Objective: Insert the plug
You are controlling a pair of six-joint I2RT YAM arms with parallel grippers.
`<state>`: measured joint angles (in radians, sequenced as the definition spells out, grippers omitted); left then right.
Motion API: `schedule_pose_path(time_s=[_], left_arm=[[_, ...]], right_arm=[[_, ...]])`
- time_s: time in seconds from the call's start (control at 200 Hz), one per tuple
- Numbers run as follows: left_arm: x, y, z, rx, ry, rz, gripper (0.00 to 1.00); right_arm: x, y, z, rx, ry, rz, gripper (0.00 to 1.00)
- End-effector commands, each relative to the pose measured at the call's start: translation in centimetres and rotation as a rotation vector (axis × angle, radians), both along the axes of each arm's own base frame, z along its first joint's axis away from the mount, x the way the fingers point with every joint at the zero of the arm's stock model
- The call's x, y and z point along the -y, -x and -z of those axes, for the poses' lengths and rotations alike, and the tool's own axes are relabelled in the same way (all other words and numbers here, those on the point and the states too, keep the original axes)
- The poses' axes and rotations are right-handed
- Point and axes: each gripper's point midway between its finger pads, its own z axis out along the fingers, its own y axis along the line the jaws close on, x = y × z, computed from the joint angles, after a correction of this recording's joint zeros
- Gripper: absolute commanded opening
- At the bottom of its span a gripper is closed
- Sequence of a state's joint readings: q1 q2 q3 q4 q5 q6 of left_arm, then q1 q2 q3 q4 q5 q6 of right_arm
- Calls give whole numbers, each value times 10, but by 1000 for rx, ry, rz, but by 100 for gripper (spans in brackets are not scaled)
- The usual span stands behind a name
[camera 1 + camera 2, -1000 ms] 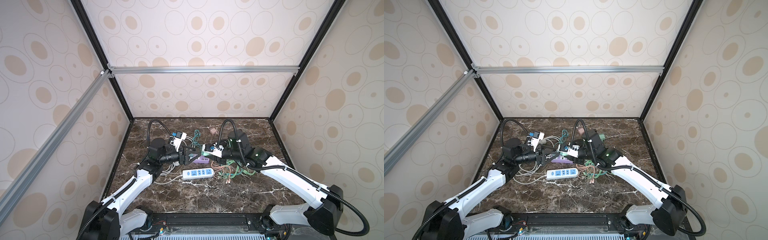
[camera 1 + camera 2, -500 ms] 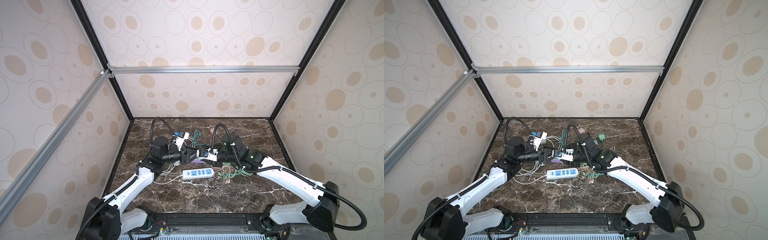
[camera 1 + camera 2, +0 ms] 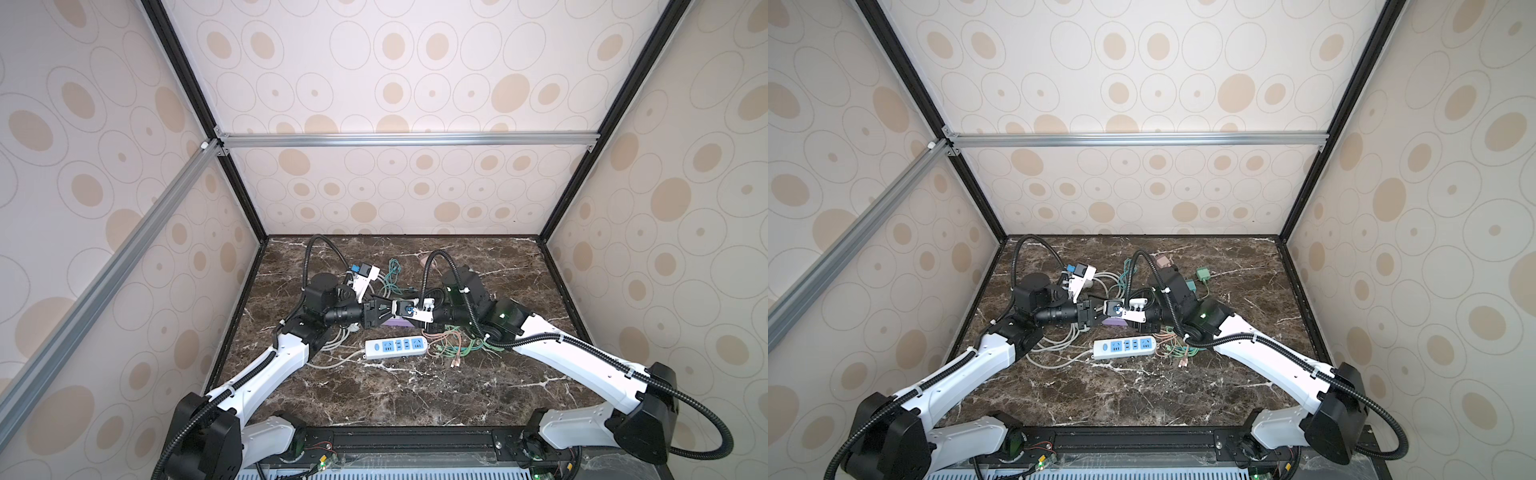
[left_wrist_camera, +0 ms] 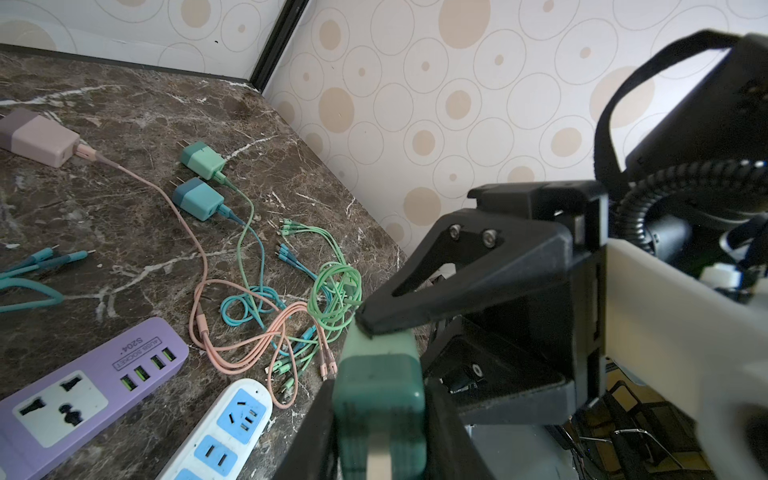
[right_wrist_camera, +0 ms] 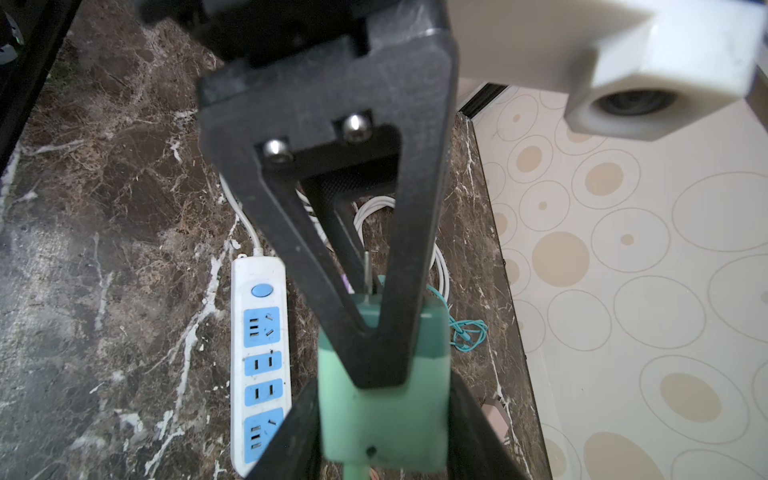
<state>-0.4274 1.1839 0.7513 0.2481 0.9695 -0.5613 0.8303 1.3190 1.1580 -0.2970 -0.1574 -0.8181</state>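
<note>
The floor of the cell is a dark brown marble table veined in white, boxed in on three sides by cream walls printed with beige ovals, with black corner posts and an aluminium rail across the back. Over the middle of the table the two arms meet nose to nose. The green plug hangs in the air between them: the left gripper is clamped on its darker end, prongs towards that wrist, and the right gripper pinches the paler end. In both top views the plug is too hidden to make out. Under the meeting point lies a purple power strip, and just in front of it a white power strip with blue sockets, flat on the marble. Beside that strip, on the right arm's side, sits a tangle of green and pink cables. A pink charger, a green charger and a teal charger lie towards the back, and a loose white cord coils under the left arm
</note>
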Motion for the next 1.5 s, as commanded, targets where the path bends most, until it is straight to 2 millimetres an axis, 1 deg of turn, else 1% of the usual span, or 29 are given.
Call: schedule_pose_path(time_s=[0.0, 0.09, 0.16, 0.22, 0.245, 0.305, 0.34, 0.4, 0.475, 0.575, 0.68, 0.715, 0.785, 0.905, 0.995, 1.095, 1.22, 1.3, 1.491], left_arm=[[4, 3, -18, 83, 11, 35, 11], [3, -1, -20, 101, 9, 8, 9], [1, -4, -22, 120, 12, -14, 7], [0, -5, -22, 125, 8, -27, 5], [0, -7, -27, 154, 19, -35, 4], [-1, -9, -28, 170, 20, -52, 3], [-1, -11, -30, 181, 21, -62, 2], [-3, -15, -31, 195, 22, -84, 0], [-5, -20, -34, 215, 29, -117, 0], [-7, -23, -42, 242, 64, -150, 0], [-9, -20, -58, 285, 132, -161, 0], [-10, -18, -63, 298, 154, -163, 0], [-12, -13, -72, 328, 194, -162, 0], [-16, -1, -90, 391, 260, -147, 0], [-21, 8, -100, 436, 301, -148, 0], [-24, 17, -108, 470, 326, -141, 0], [-27, 30, -115, 501, 367, -109, 0], [-29, 37, -118, 508, 400, -92, 0], [-28, 48, -124, 510, 458, -34, 0]], right_arm=[[-4, -5, -14, 36, -65, 18, 40], [1, -7, -19, 17, -108, 66, 44], [6, -4, -20, -10, -143, 97, 49], [12, 0, -21, -43, -182, 127, 54], [15, 2, -22, -59, -198, 139, 56], [22, 8, -24, -102, -236, 164, 60], [26, 11, -27, -126, -264, 178, 63], [31, 19, -32, -173, -313, 186, 65], [39, 25, -40, -246, -396, 210, 69], [42, 34, -49, -393, -520, 197, 69], [40, 41, -54, -585, -655, 138, 66], [37, 44, -55, -638, -698, 100, 63], [28, 47, -60, -738, -780, 29, 62], [11, 49, -61, -869, -826, -73, 61], [4, 47, -64, -890, -855, -125, 61], [2, 44, -73, -864, -880, -154, 61], [0, 44, -86, -830, -897, -200, 61], [0, 46, -95, -805, -922, -240, 58], [-2, 46, -104, -795, -955, -284, 54]])
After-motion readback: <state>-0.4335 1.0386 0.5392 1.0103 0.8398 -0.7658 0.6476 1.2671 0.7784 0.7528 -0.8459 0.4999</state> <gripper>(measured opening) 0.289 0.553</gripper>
